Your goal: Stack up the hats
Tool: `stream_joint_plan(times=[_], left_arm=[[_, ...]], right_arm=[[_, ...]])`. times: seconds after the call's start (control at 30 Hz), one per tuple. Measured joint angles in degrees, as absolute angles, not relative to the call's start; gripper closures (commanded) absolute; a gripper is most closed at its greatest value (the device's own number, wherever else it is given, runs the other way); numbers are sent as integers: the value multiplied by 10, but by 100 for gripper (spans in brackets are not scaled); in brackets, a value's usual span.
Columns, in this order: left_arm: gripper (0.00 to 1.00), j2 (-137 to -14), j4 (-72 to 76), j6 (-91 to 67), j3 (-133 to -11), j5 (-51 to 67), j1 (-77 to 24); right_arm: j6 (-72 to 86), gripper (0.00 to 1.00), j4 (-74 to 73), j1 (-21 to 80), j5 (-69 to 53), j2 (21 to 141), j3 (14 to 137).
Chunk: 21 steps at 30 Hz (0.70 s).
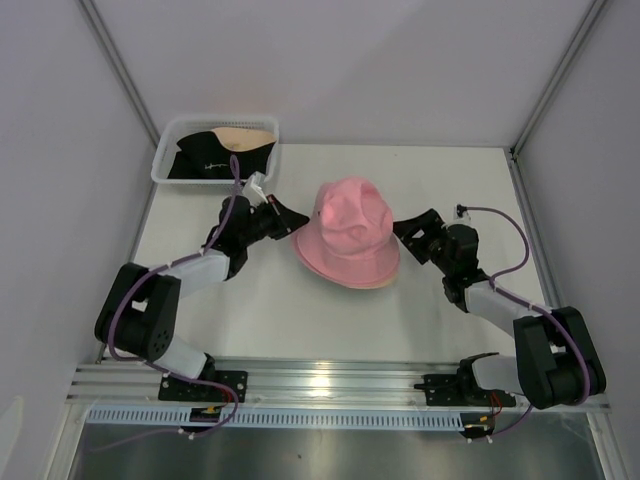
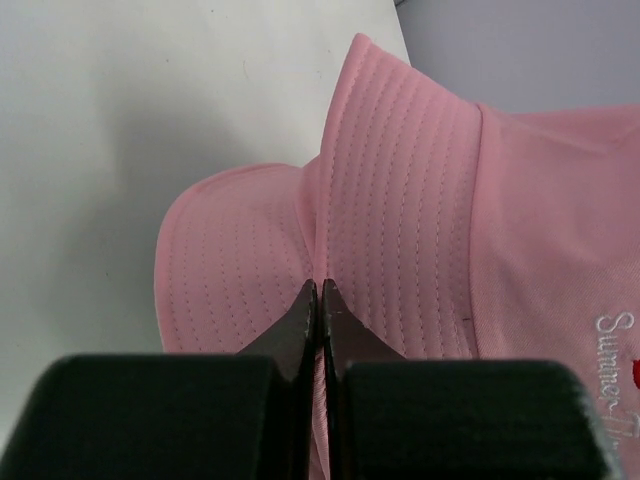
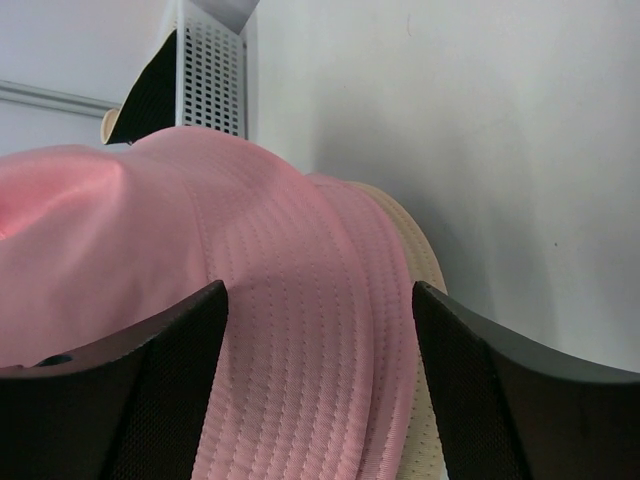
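Left end effector (image 2: pixel 318 290) pinching brim, pink hat (image 2: pixel 400 200) atop cream hat (image 3: pixel 425 270)

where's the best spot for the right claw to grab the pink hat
Grip the brim of the pink hat at its right edge, coming in low from the right. The brim is a thin flap that fits the open right claw, while the crown is a wide soft dome. The left claw pinches the opposite edge. Probably stay above the cream hat underneath.

White mesh basket (image 1: pixel 162 160) on white table (image 1: pixel 260 310)
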<state>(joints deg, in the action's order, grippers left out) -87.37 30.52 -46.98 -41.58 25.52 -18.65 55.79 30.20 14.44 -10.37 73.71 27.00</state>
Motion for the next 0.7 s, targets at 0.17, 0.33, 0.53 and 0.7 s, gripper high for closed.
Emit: stream_joint_plan(times=[0.17,0.33,0.53,0.7], left_arm=[[99,-849,321,-470,-389,204,-211],[99,-827,325,-465,-370,152,-237],[99,-802,346,-460,-337,85,-276],[99,-787,372,-460,-311,39,-289]], right_arm=[[561,32,305,144,-102,737,263],[579,32,305,144,-104,735,261],[600,21,285,144,-110,723,259],[619,23,262,144,-111,695,243]])
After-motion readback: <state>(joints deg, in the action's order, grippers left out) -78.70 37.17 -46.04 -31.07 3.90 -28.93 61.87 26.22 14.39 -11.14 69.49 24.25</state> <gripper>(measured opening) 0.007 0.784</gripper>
